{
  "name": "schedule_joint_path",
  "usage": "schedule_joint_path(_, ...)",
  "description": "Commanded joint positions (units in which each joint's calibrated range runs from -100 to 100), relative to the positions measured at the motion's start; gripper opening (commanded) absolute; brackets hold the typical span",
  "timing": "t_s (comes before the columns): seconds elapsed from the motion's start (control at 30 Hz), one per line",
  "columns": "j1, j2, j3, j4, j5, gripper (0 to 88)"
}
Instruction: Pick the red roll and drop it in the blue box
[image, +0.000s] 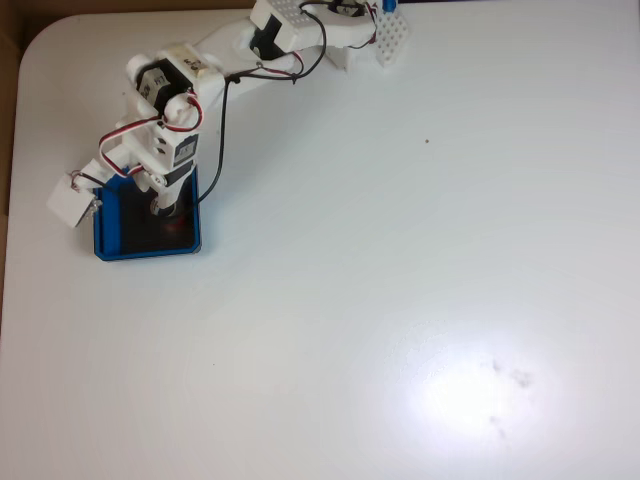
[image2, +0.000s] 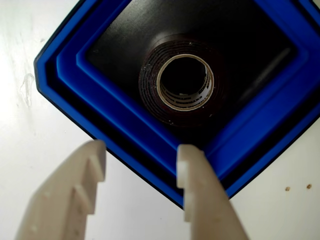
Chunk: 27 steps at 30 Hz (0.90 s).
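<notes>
On the broad white table (image: 400, 300), the shallow square bright-blue tray with a black floor (image2: 125, 120) sits under the white arm's wrist, and the small ring-shaped roll of dark red tape (image2: 167, 102) lies flat inside it. The cream two-finger gripper (image2: 145, 157) hangs spread and empty over the tray's corner. The drop looks done, so the next move calls only for lifting clear without snagging the rim.

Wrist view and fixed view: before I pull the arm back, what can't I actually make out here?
- Red roll: the fixed view gives just a faint red smudge under the arm; its colour reads dark in the wrist view.
- Blue box: far corners cut off by the wrist view's edges.
- Gripper: finger bases run off the bottom edge.
</notes>
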<state>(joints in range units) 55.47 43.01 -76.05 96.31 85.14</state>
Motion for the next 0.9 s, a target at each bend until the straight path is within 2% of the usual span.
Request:
schedule_joint_path(0.0, 0.47, -1.38, -3.91, 0.39, 0.32, 13.4)
schedule_joint_path(0.17, 0.86, -1.54, -3.91, 0.39, 0.4, 11.5)
schedule_joint_path(0.4, 0.57, -3.88, -3.82, 0.23, 0.32, 1.1)
schedule_joint_path(0.67, 0.17, -13.0, -1.84, -0.35, 0.32, 1.0)
schedule_joint_path(0.87, 0.86, -22.19, 10.56, -0.51, 0.23, 1.0)
